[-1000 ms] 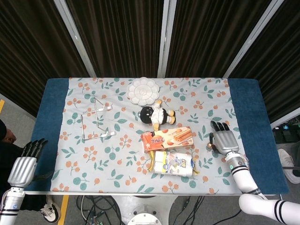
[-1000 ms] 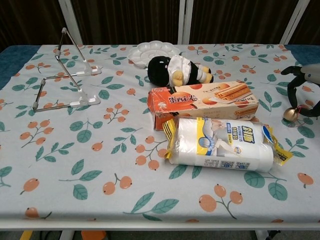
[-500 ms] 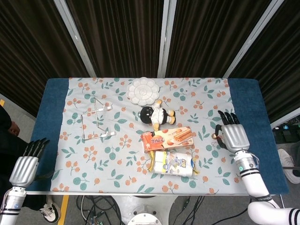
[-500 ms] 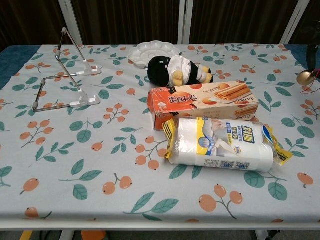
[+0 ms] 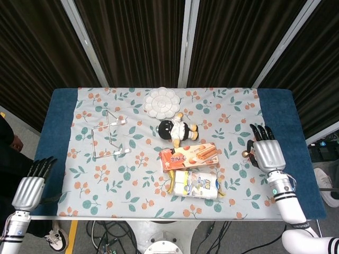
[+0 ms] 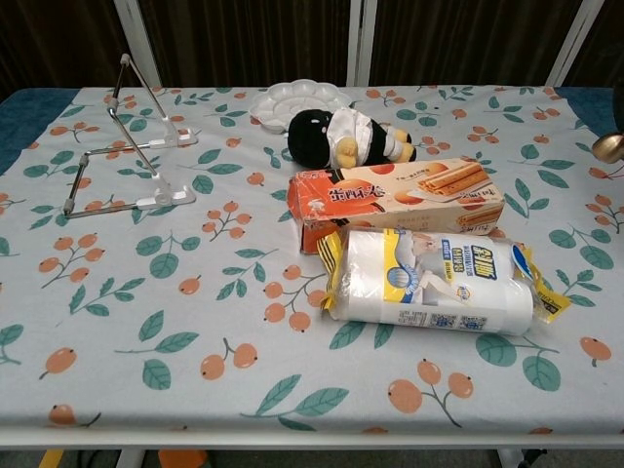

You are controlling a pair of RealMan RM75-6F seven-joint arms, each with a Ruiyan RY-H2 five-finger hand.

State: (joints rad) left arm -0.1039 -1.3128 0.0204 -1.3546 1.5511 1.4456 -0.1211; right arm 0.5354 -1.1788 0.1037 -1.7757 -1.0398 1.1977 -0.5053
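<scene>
**Tiny gold ball, go easy**

Your right hand's fingers (image 5: 259, 132) pinch the small gold ball (image 5: 246, 154) at the frame's right, above the desk (image 5: 296, 159). Looks light, hard, slippery; hold it across the middle. Left hand (image 5: 29, 188) hangs empty, fingers straight.

Our right hand (image 5: 268, 154) is up over the table's right side, back of the hand facing the head camera, fingers (image 5: 259, 131) extended away from us, forearm running back toward bottom right. Our left hand (image 5: 29, 188) hangs off the table's left edge, low, fingers straight and together, holding nothing.
</scene>
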